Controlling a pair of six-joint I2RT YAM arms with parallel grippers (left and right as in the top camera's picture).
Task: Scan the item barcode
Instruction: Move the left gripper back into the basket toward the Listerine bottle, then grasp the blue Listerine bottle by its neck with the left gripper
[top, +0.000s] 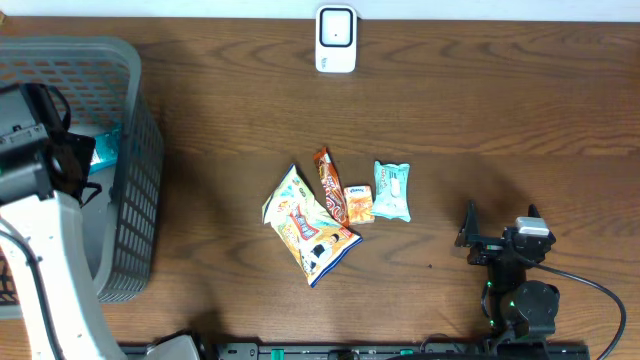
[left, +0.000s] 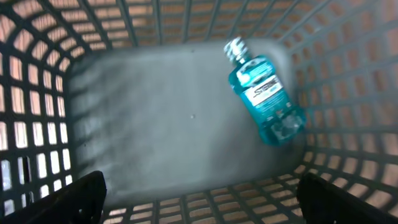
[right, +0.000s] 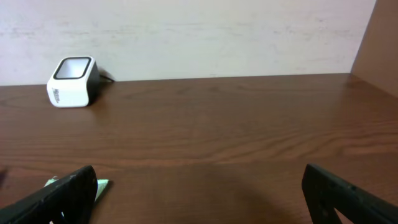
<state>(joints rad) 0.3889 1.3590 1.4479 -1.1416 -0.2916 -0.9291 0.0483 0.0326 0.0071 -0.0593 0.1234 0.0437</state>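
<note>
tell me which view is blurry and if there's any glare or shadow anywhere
Left wrist: soft and smeared, the grey plastic basket floor streaked, the teal plastic bottle label only partly legible. Overhead: sharp and evenly lit, just faint soft shadows on the brown wooden table. Right wrist: the white box-shaped scanner is crisp, no glare.

The left arm (top: 40, 250) is clad in a white shell and ended by a black wrist block (top: 58, 152). The right arm (top: 515, 278) is built of black parts, capped by a pale module (top: 533, 227) and trailed by a thin black cable (top: 598, 286); its fingers (right: 59, 199) are seen as matte black wedges.
</note>
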